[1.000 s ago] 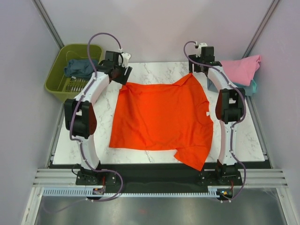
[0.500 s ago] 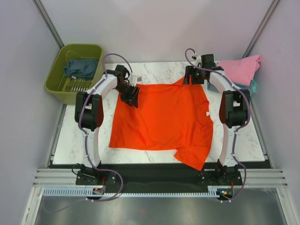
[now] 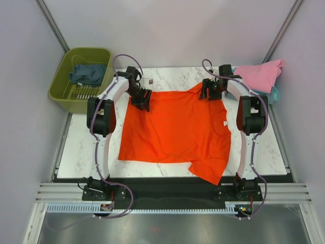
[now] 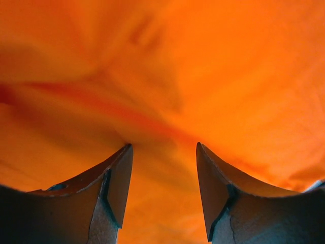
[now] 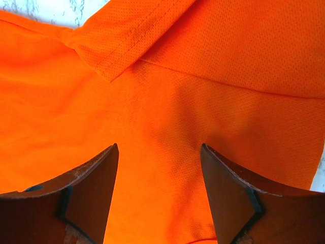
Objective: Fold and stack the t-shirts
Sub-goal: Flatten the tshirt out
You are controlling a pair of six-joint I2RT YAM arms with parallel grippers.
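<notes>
The orange-red t-shirt (image 3: 175, 129) lies spread flat on the marble table (image 3: 76, 152), one sleeve hanging over the near edge. My left gripper (image 3: 142, 99) hovers low over its far left corner, jaws open, and orange cloth (image 4: 203, 76) fills that wrist view beneath the gripper (image 4: 163, 148). My right gripper (image 3: 210, 91) is over the far right corner, also open (image 5: 158, 148), just above the fabric near a hemmed sleeve edge (image 5: 127, 46). A pink t-shirt (image 3: 261, 73) lies on a light teal one (image 3: 274, 94) at the far right. A dark slate-blue t-shirt (image 3: 87, 73) sits in the basket.
The olive-green plastic basket (image 3: 57, 86) stands off the table's far left corner. Grey walls close in on both sides and the back. A strip of bare marble (image 3: 172, 76) shows beyond the shirt's far edge.
My left gripper came down and nearer, from the edge of the shirt's far left corner in over the cloth there, and narrowed its jaws a little. The right gripper shifted slightly nearer, onto the far right corner.
</notes>
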